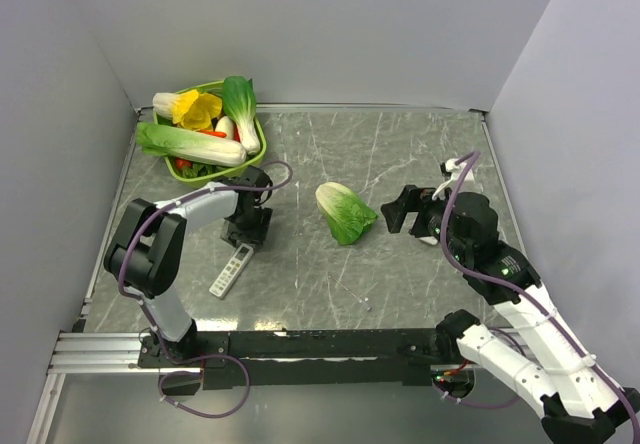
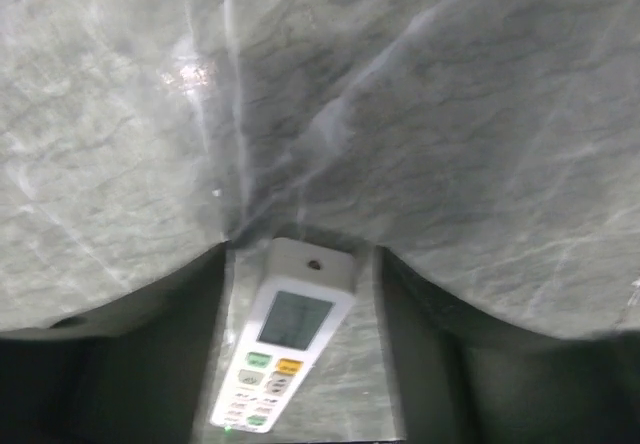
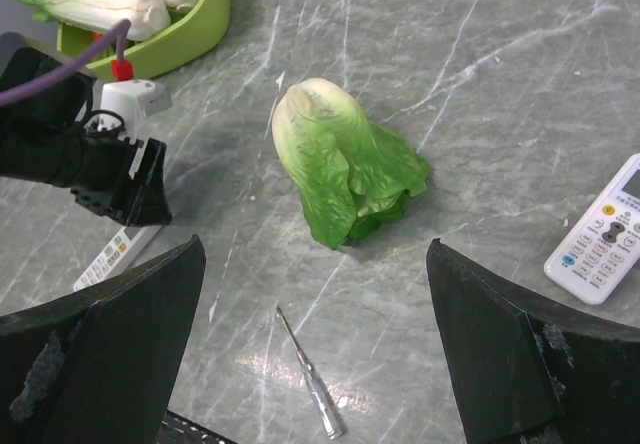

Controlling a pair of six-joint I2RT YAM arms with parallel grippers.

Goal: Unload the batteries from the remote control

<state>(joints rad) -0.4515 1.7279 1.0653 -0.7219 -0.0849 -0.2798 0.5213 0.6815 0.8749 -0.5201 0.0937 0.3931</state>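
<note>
The remote control [image 1: 232,270] lies face up on the table [image 1: 400,144] at front left, battery side hidden underneath, its top end between the released, spread fingers of the left tool [image 1: 247,236] (contact hard to judge). The right tool [image 1: 400,211] gapes, holding nothing, beside the loose cabbage [image 1: 346,213]; a second remote [image 3: 600,234] is cut off at the right wrist view's edge. The green basket [image 1: 262,144], back left, holds piled leafy vegetables [image 1: 195,144].
</note>
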